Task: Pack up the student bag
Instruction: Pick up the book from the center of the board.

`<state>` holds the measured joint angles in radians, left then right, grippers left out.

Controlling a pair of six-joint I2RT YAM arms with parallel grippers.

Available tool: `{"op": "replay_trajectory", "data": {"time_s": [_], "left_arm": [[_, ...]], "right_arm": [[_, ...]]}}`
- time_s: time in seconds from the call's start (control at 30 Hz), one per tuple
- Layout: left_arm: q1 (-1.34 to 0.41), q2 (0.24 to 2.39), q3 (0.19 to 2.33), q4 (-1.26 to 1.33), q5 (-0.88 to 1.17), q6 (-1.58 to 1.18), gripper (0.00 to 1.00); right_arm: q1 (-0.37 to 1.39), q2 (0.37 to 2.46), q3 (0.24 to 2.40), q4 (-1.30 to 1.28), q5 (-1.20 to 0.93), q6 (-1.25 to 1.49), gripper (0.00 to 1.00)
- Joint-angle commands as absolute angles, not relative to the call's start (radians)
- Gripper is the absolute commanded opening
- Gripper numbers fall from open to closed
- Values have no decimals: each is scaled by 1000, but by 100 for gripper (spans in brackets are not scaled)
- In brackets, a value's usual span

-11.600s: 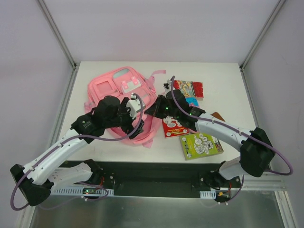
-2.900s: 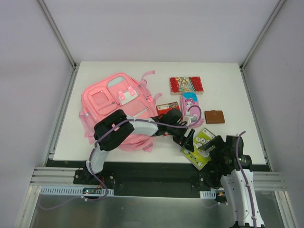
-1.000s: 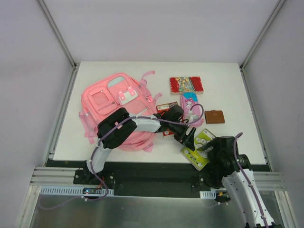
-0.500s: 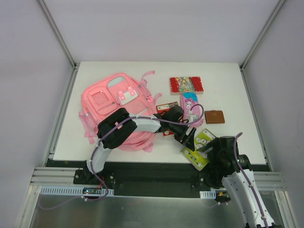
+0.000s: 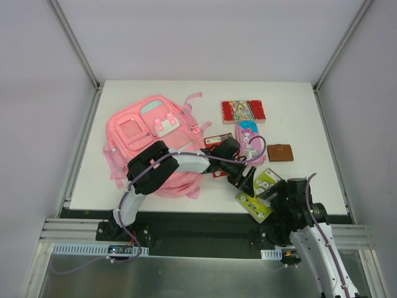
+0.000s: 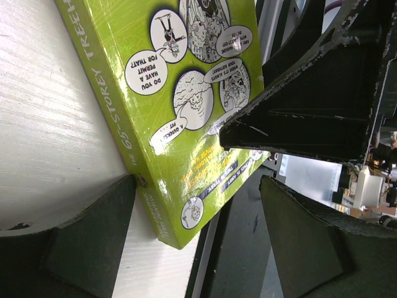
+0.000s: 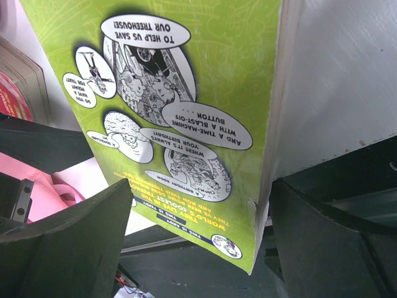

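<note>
1. The left gripper (image 6: 198, 186) has its fingers (image 6: 93, 233) spread wide. The spine corner of the green book (image 6: 186, 93) lies between them, and one finger seems to touch the spine.
2. The right gripper (image 7: 201, 186) also stands wide, astride the same book's near corner without clamping it.
3. In the top view, the book lies at five o'clock on the table (image 5: 298, 112), jutting over the near edge.
4. The student bag (image 5: 142, 130) lies at ten o'clock, well apart from the book. I cannot tell whether it is open.
5. The step in hand looks like picking up the book. Next, one gripper likely needs to close on the overhanging corner and lift while the other clears away. The book then has to travel toward ten o'clock.
</note>
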<state>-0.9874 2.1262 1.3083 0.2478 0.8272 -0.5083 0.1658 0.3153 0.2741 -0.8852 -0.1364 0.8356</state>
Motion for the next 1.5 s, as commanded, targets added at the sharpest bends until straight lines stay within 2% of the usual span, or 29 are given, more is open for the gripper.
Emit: {"op": "replay_trajectory", "data": {"time_s": [0.0,0.1,0.2,0.57,0.87,1.07,1.33,1.43,1.47], "left_arm": [[-1008,2079,1305,255,867,-488,80],[-1008,2077,1302,255,873,-486,80],[-1011,2071,1299,255,879,-483,80],[-1037,2056,1264,259,884,-480,79],[-1040,2016,1192,268,864,-480,79],[-1046,2013,1196,273,865,-480,79],[-1046,2008,1203,264,853,-479,79],[-1048,1999,1197,253,824,-472,79],[-1046,1994,1195,246,818,-472,79]], "right_arm": [[164,213,356,-828,-273,923,69],[164,224,347,-790,-302,928,68],[164,222,348,-779,-313,923,62],[164,201,350,-779,-340,946,63],[164,135,308,-750,-402,963,58],[164,106,281,-756,-419,963,60],[164,138,299,-770,-339,939,58],[163,175,357,-865,-273,881,54],[163,184,380,-888,-255,862,49]]}}
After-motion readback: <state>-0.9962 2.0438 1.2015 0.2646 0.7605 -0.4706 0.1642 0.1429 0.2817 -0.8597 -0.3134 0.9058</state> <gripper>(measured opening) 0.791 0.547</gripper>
